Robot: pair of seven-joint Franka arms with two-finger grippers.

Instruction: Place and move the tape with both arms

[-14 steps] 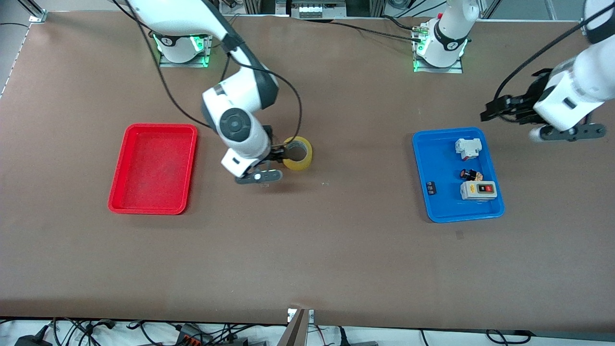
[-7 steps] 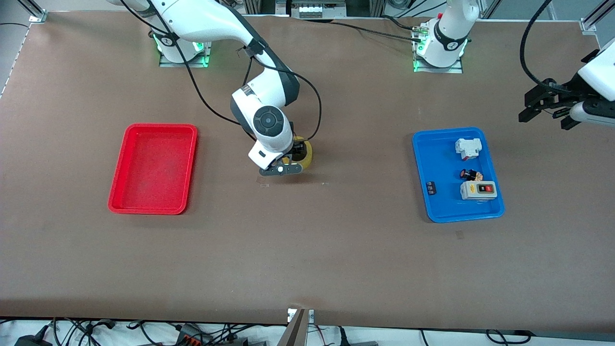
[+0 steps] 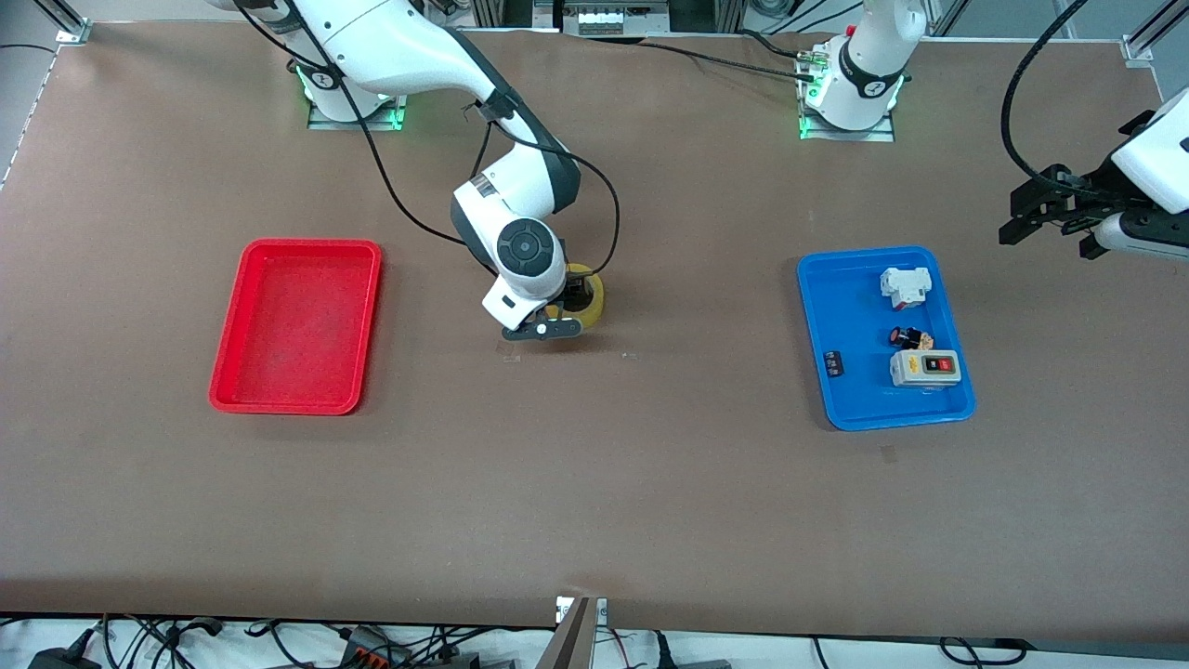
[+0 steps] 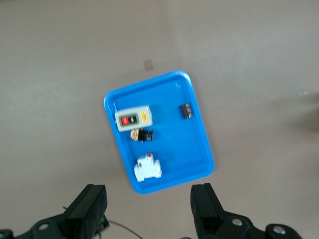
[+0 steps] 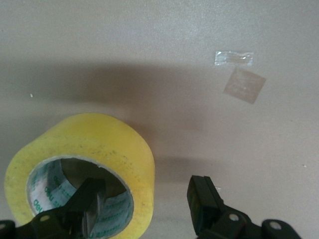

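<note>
Lying flat mid-table between the red tray (image 3: pixel 295 325) and the blue tray (image 3: pixel 882 336): the tape (image 3: pixel 587 299), not yet lifted. Straddling its wall with fingers spread, one inside the hole: the right gripper (image 5: pixel 147 209). Waiting with fingers spread over bare table beside the blue tray: the left gripper (image 3: pixel 1029 216). Remaining, by the look of it: gripping and carrying.

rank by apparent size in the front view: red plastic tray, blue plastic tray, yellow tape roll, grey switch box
1. Red plastic tray and blue plastic tray: look alike, not ranked.
2. Yellow tape roll, partly hidden by the right gripper.
3. Grey switch box.
</note>
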